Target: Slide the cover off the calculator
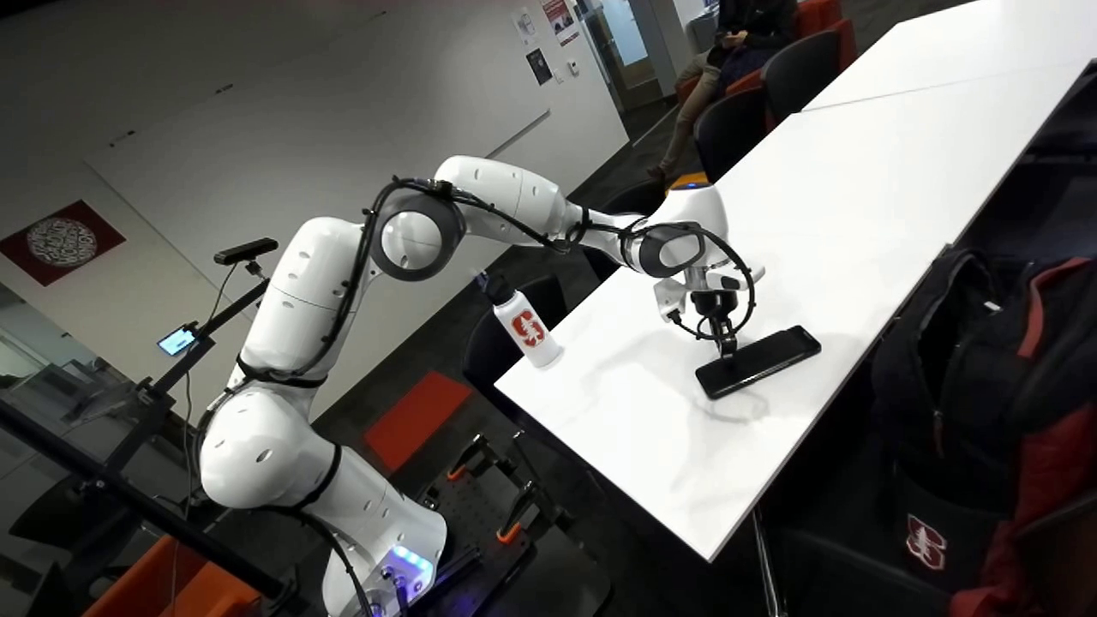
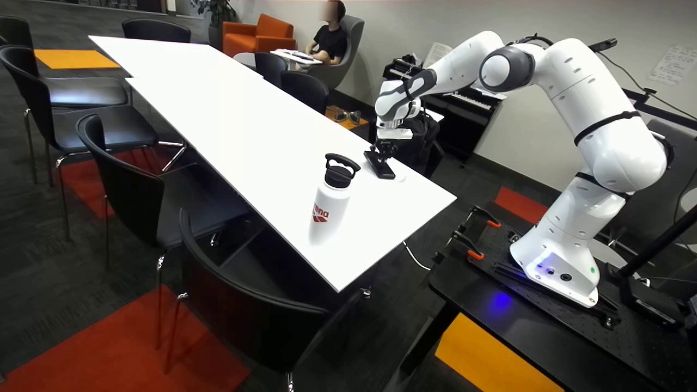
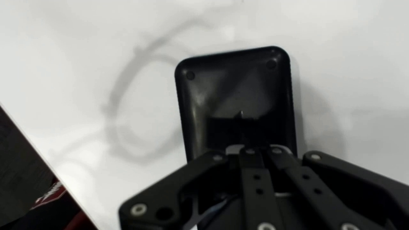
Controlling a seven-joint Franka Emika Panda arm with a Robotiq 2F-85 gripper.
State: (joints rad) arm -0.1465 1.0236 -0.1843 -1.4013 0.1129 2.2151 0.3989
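The calculator (image 1: pixel 769 355) and its black cover (image 3: pixel 235 92) lie as one dark slab on the white counter (image 1: pixel 617 428), near the long edge beside the backpack (image 1: pixel 960 386); I cannot tell where cover meets calculator. The hand (image 1: pixel 728 348) points down over them, fingers (image 3: pixel 251 161) set narrow together; whether the tips touch is unclear. A white bottle (image 2: pixel 329 209) stands by the end corner on the opposite long edge.
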